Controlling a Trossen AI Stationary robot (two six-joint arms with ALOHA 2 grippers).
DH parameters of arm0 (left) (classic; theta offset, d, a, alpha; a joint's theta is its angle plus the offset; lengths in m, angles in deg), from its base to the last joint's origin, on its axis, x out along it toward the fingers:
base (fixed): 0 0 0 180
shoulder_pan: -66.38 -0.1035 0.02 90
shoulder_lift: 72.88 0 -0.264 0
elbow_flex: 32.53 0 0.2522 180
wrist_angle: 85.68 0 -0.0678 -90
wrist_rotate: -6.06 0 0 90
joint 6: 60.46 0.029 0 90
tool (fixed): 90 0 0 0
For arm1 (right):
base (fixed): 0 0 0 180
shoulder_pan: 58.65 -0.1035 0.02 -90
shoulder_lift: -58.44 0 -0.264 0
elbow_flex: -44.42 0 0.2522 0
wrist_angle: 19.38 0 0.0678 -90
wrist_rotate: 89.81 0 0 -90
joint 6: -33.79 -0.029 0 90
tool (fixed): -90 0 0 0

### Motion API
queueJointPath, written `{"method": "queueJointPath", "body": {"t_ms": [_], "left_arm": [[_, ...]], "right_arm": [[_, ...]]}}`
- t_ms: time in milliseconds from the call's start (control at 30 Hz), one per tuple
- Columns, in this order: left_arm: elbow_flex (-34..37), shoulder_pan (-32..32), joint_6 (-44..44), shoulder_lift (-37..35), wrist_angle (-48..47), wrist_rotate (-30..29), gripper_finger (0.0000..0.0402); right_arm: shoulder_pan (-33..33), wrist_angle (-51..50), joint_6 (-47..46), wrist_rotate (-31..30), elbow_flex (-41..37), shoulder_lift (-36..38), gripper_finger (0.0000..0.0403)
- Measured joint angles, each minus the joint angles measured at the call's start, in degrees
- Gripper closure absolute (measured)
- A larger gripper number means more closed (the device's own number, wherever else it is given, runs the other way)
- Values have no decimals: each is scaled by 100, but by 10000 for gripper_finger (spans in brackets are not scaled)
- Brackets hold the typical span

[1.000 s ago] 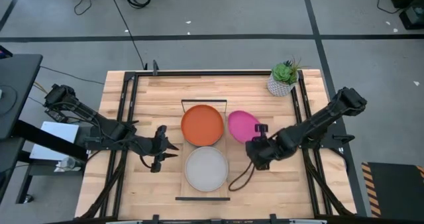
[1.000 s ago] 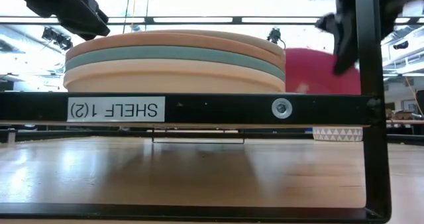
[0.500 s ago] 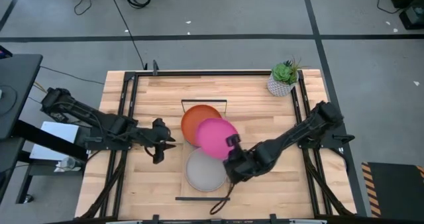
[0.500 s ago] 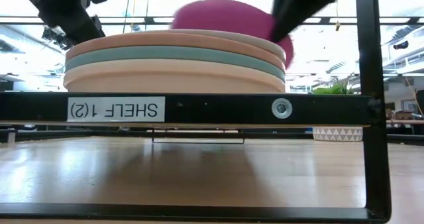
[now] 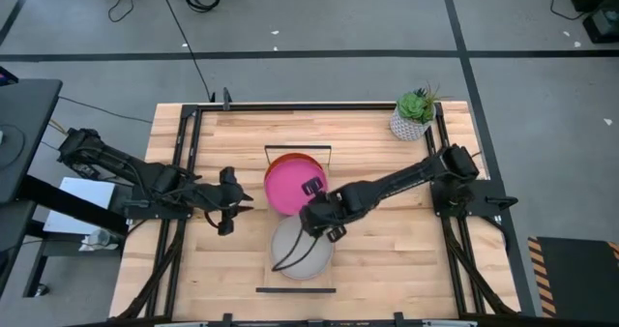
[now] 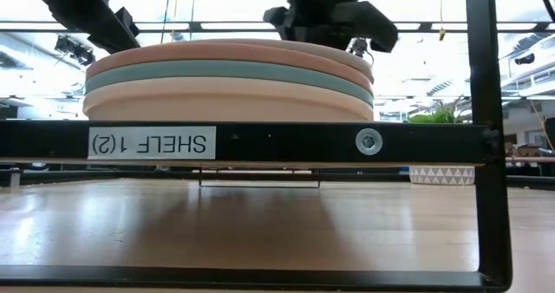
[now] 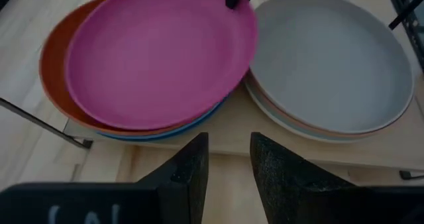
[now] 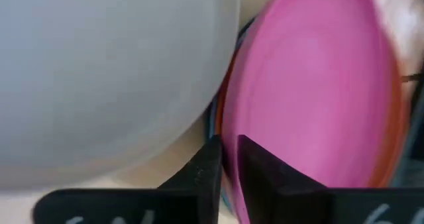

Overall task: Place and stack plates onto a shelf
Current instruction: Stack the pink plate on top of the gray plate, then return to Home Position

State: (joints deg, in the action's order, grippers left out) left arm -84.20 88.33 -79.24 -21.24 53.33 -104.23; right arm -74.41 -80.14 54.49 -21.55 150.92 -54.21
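Observation:
The magenta plate [image 5: 290, 185] is over the orange-red plate [image 5: 276, 164] on the far stack of the shelf [image 5: 295, 290]. In the left wrist view it sits off-centre, with a blue rim [image 7: 165, 135] below the orange-red one. My right gripper [image 5: 311, 187] is starting to open on it. The near stack has the grey plate [image 5: 300, 250] on top; the low view shows peach, teal and cream layers [image 6: 230, 81]. My left gripper [image 5: 247, 199] hovers left of the shelf, its fingers [image 7: 192, 168] slightly apart, touching nothing. My right gripper straddles the magenta plate's rim [image 8: 232, 128] on the side toward the grey stack, one finger inside it and one outside. The fingers come steeply down from the table's right side. The plate lies nearly flat over the orange-red plate; whether it rests on it I cannot tell.
A white pot with a green plant [image 5: 414, 116] stands at the table's far right corner. A dark cable loop [image 5: 288, 259] hangs from my right arm across the grey plate. Black frame rails [image 5: 184, 201] run along the table's left and right sides. The shelf's near rail [image 6: 260, 143] bears a label.
My right gripper has carried the magenta plate from the table right of the shelf, up and toward the left, then down over the orange-red plate on the far stack. My left gripper has drawn back a little toward the table's left edge.

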Motion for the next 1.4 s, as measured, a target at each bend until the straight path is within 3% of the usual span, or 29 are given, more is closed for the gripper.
{"method": "queueJointPath", "body": {"t_ms": [267,400,500,767,1100,1400], "left_arm": [[0,97,481,-35,64,-217,283],[0,182,601,-218,209,-347,283],[126,335,600,-363,445,-388,283],[1465,459,599,-980,1698,-562,283],[2268,452,581,-2769,1846,-912,283],[3040,465,938,-3670,2781,-1103,283]], "right_arm": [[111,-197,-761,437,-10,377,300],[108,229,-1156,388,-535,832,295],[114,558,-1529,354,-1177,1222,295],[-56,2410,-2496,336,-3331,2516,295],[-15,4388,-3022,174,-5739,4562,295],[-2,5640,-3413,-226,-7584,6411,296]]}}
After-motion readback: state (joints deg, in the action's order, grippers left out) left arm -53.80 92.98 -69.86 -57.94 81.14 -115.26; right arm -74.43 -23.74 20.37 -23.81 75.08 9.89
